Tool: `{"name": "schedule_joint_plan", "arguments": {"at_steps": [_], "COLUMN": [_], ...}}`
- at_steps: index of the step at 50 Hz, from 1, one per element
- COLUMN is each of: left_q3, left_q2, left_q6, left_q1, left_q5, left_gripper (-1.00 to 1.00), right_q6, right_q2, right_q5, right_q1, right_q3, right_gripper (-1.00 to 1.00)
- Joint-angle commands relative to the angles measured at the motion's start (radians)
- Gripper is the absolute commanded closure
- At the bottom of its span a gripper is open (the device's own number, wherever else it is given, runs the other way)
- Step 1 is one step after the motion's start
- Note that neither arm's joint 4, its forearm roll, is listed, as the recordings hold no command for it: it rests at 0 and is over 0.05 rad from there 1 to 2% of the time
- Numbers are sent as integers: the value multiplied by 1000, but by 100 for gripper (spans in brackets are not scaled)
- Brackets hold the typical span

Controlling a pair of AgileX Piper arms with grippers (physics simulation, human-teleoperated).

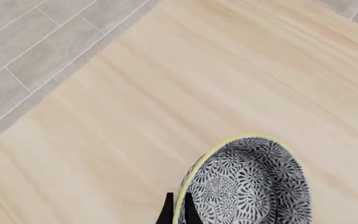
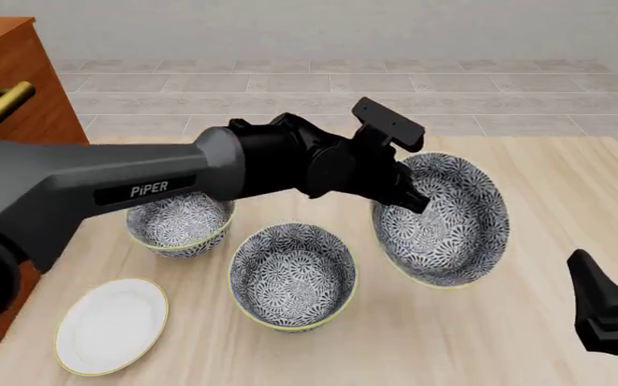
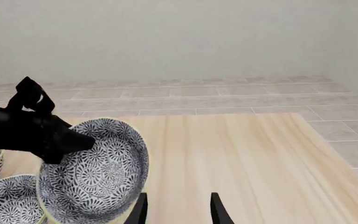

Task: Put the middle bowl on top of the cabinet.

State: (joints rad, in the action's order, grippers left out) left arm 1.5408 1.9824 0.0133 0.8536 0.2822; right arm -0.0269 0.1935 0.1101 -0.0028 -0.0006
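- Black-and-white patterned bowl (image 2: 443, 229) with a yellow rim hangs tilted above the table (image 2: 524, 322), its inside facing the front camera.
- Left gripper (image 2: 414, 201) pinches its rim; in the wrist view one finger sits each side of the edge.
- "PiPER" is printed in white on the left arm (image 2: 126, 189).
- Two more bowls (image 2: 293, 273) and a white plate (image 2: 110, 326) lie on the table.
- Cabinet (image 2: 14, 72) stands at far left.
- Right gripper (image 3: 175, 210) hangs spread, seemingly touching nothing.

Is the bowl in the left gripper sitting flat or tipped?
Tipped. The bowl stands on edge, its patterned inside facing the camera, with the left gripper pinching its rim.
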Motion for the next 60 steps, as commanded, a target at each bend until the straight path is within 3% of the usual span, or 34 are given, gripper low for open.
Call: {"name": "schedule_joint_plan", "arguments": {"at_steps": [1,30,60], "left_q3": [35,49,158], "left_q2": [-55,-148,-223], "left_q6": [40,83,79], "left_q1": [-14,-57,-122], "left_q5": [50,97,247], "left_gripper": [100,100,100], "right_q6": [0,1,1], "right_q2": [-24,-65,-11], "right_q5": [-19,-60,7], "right_q1": [1,-2,-8], "right_q3": [0,0,0], "right_gripper": [-100,-100,-100]}}
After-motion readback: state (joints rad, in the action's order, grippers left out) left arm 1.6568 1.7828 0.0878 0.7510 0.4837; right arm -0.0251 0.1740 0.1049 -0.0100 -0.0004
